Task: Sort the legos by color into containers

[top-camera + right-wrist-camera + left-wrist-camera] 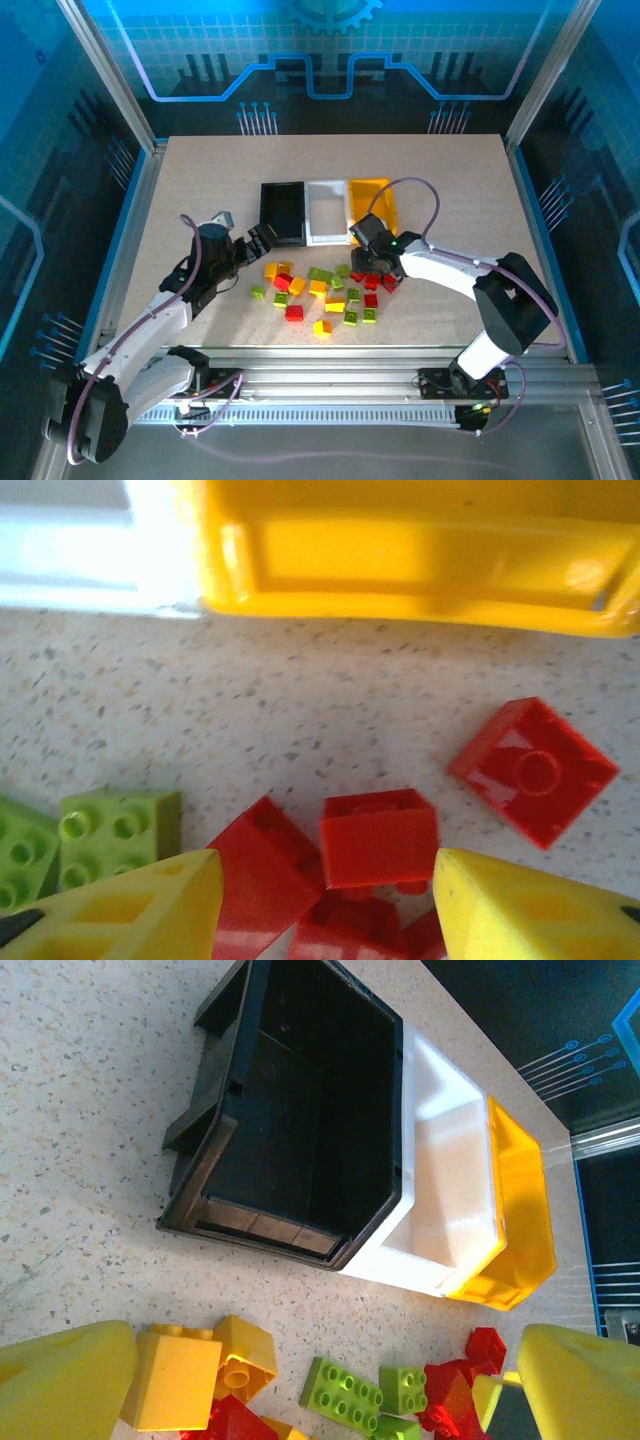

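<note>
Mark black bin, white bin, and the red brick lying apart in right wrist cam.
black bin [300, 1130]: left wrist view, inner floor.
white bin [450, 1190]: left wrist view, inner floor.
red brick [533, 770]: right wrist view, face centre.

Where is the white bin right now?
In the top external view, the white bin sits in the middle of a row of three, with the black bin against its left side and the yellow bin against its right.
</note>
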